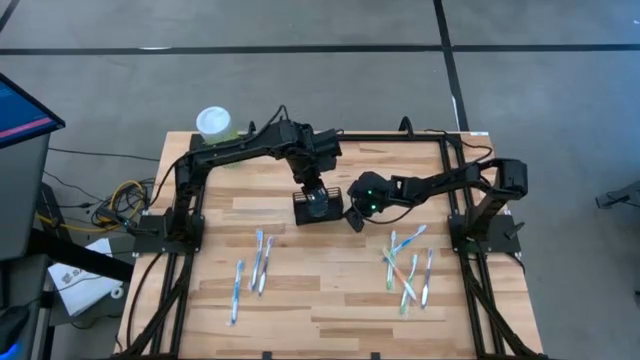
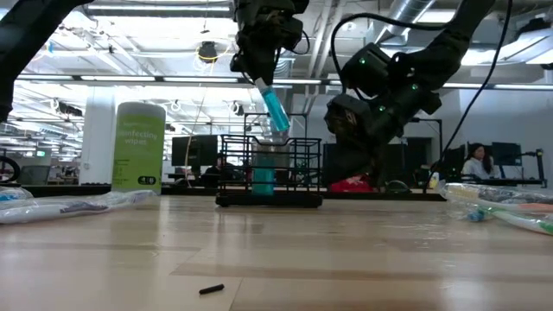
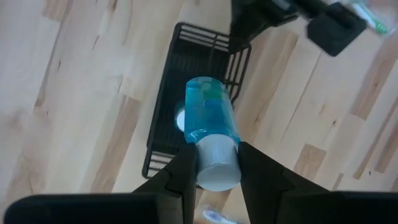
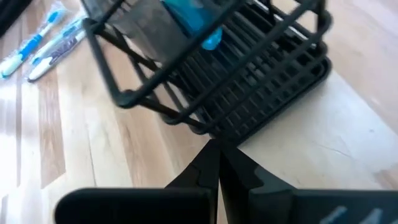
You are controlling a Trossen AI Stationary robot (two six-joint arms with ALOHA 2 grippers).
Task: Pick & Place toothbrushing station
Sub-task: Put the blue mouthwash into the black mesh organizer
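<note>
Both tools busy: left tool pinches blue bottle over caddy; right tool pressed together.

toothbrushes: about 9 (two clusters) | caddy: 1 | canister: 1

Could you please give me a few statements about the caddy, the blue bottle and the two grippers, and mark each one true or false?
1. The left gripper holds a blue bottle by its white cap end. True.
2. The bottle hangs above the black wire caddy. True.
3. The right gripper is wide open. False: its fingers are shut, tips beside the caddy's base.
4. The caddy stands on the floor. False: it stands on the wooden table.
5. Toothbrushes lie on the table. True.
</note>
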